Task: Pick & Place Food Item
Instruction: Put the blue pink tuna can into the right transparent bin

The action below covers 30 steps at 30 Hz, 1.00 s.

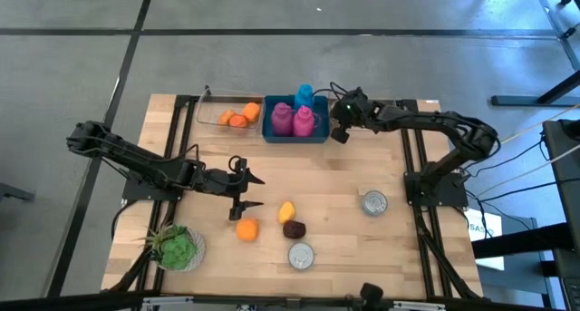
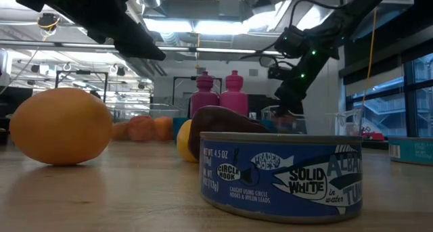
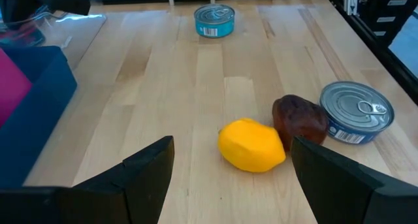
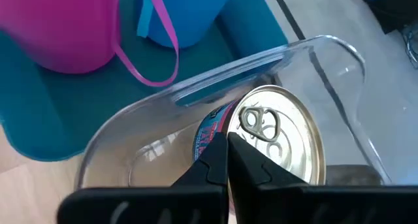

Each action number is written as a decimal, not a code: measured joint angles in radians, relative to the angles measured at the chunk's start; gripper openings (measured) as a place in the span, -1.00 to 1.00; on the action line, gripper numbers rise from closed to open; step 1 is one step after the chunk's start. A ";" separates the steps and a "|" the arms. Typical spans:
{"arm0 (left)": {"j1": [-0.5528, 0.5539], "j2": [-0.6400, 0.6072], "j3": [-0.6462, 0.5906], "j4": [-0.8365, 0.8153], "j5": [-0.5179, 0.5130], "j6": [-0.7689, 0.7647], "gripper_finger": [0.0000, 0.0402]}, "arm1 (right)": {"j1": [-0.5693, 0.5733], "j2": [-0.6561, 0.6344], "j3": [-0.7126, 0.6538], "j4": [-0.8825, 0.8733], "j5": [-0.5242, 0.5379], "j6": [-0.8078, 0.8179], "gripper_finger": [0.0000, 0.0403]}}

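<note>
Left wrist view: left gripper [image 3: 225, 178], fingers spread wide, should drop straight over the yellow fruit [image 3: 251, 145] w/o bumping the dark fruit [image 3: 299, 118]; right gripper [image 4: 226, 160] pressed shut above a tuna can [image 4: 274, 139].

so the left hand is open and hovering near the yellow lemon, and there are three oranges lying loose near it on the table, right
Not quite. The left hand is open by the yellow lemon, but only one orange lies loose on the table near it, as the high view shows. The other oranges sit in the clear container at the far edge.
</note>
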<state>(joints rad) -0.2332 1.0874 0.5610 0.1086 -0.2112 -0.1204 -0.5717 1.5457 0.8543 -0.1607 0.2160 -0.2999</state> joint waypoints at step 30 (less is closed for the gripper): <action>0.000 0.000 0.000 0.000 0.000 -0.007 0.49 | -0.075 0.090 0.000 0.082 -0.055 -0.003 -1.00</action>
<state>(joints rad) -0.2333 1.0878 0.5610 0.1089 -0.2111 -0.1276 -0.6472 1.6356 0.8547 -0.0787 0.1608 -0.3031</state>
